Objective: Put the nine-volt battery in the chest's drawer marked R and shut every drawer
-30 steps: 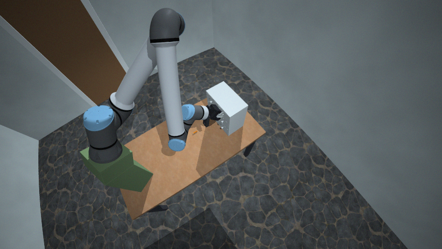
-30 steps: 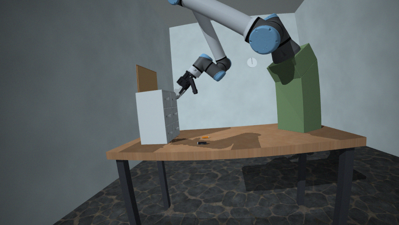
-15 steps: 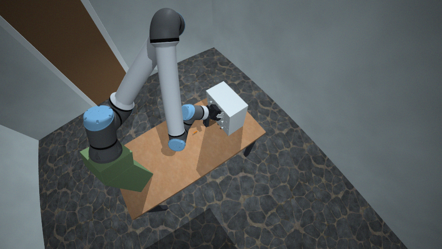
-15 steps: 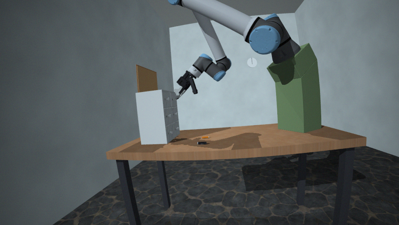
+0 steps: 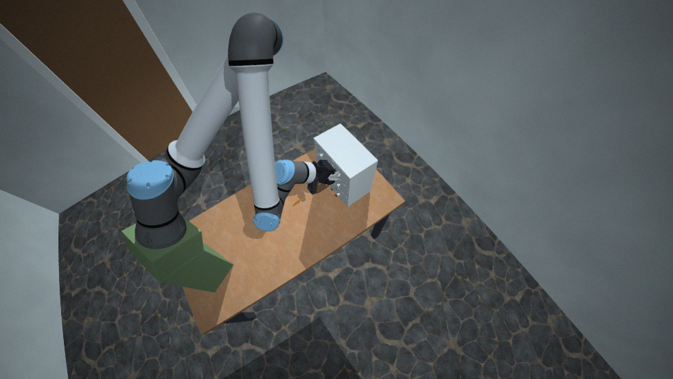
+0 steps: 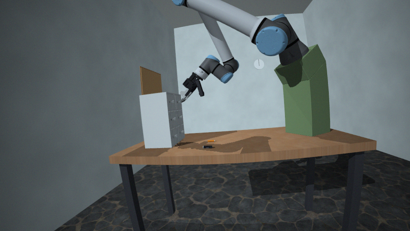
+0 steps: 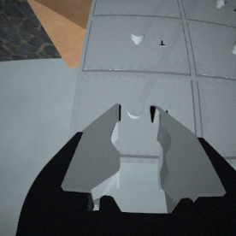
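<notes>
Risk notes, view by view.

Top view: end effector is pressed up to the front of the chest, at an upper drawer. The chest stands upright near the far edge of the tabletop. A small orange item lies nearby. The battery can't be made out here. Main hazard: a pull that isn't square to the front would prob. drag or twist the whole chest, and there's little room behind it.

Exterior view: nine-volt battery looks to be the small dark block lying flat on the tabletop, well apart from the end effector and just in front of the orange item. So nothing is stowed yet and all drawers look shut. No stops on the drawers, so too long a pull could bring one right out and drop it.

Wrist view: fingers stand slightly apart, either side of the drawer knob, w/ a sliver of gap each side. They're not clamped on it and hold nothing. Pulling back like this, they'd likely slip off the knob. The drawer's letter is mostly hidden by one finger, so I can't confirm R from here. The neighbouring drawer carries a diff. mark, so a wrong pick is possible.
</notes>
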{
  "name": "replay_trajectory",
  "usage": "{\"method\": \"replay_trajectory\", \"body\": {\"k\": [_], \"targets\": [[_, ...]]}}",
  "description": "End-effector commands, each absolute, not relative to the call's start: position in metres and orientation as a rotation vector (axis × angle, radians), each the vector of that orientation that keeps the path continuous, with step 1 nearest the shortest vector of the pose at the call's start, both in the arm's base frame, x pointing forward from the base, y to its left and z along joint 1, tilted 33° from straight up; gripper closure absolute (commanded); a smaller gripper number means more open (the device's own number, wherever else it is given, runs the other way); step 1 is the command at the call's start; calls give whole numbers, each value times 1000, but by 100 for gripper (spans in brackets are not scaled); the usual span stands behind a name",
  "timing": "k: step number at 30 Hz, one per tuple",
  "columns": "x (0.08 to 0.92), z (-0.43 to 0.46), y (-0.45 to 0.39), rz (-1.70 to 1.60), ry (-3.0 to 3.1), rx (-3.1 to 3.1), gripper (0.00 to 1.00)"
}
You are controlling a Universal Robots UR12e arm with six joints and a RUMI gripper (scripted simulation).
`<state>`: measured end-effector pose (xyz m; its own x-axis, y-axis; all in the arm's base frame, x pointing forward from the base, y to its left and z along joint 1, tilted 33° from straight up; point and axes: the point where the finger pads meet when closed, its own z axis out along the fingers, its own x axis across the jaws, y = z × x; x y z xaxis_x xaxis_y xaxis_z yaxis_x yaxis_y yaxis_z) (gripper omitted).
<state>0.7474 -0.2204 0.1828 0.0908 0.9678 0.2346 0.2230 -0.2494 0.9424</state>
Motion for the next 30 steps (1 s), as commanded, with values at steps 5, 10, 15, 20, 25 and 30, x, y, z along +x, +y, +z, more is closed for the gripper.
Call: {"method": "replay_trajectory", "body": {"k": [5,10,15,20,25,30], "targets": [[731,174,-217,1220,1205,1597,80],[719,167,-214,1220,1205,1597,80],[713,163,-212,1220,1205,1597,80],[712,163,-212,1220,1205,1597,80],[711,164,-212,1220,1205,1597,80],[697,170,-213,1220,1205,1597,80]]}}
